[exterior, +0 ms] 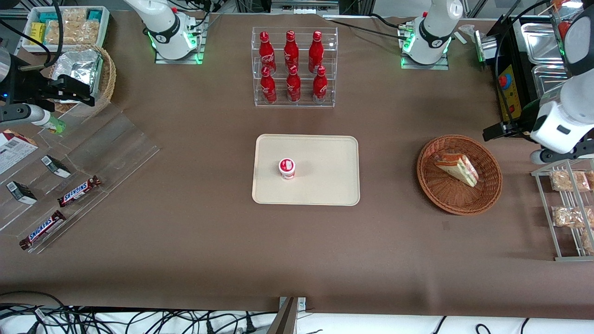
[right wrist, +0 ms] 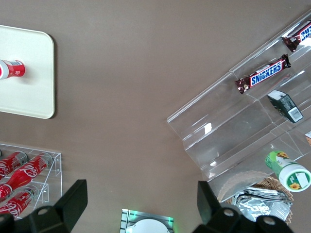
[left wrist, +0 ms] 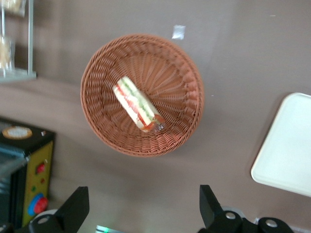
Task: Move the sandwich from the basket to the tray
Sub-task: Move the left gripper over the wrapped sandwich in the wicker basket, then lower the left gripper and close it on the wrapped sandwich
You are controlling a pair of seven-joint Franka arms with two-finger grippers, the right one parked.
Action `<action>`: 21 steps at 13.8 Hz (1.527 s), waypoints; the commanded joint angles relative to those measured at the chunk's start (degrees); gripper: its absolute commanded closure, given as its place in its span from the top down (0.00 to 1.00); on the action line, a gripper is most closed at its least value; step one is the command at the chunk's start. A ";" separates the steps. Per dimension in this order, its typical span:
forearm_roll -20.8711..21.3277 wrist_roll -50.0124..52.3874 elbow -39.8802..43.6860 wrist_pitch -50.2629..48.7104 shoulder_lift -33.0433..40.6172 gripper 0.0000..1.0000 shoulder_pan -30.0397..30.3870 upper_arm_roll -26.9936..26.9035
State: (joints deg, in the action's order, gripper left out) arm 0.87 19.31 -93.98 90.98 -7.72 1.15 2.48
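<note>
The sandwich (exterior: 457,168), a wrapped triangular wedge with red and green filling, lies in the round reddish-brown wicker basket (exterior: 445,195) toward the working arm's end of the table. The left wrist view shows the sandwich (left wrist: 137,105) lying in the basket (left wrist: 102,121) too. The cream tray (exterior: 325,185) lies mid-table with a small red-and-white cup (exterior: 287,168) on it, and its corner shows in the left wrist view (left wrist: 286,145). My left gripper (left wrist: 143,213) is open and empty, held high above the table. In the front view the gripper (exterior: 503,131) is beside the basket, a little farther from the camera.
A clear rack of red bottles (exterior: 293,67) stands farther from the camera than the tray. A metal rack with bagged snacks (exterior: 568,208) and a black control box (exterior: 510,88) flank the basket. Acrylic shelves with Snickers bars (exterior: 79,190) and a tan wicker basket (exterior: 88,74) lie toward the parked arm's end.
</note>
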 commanded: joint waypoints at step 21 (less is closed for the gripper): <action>7.83 36.85 -43.30 63.07 -2.56 1.00 4.21 -0.10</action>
State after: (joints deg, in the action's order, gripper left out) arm 7.02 54.38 -135.39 150.22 -9.38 5.15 2.26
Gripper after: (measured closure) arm 0.000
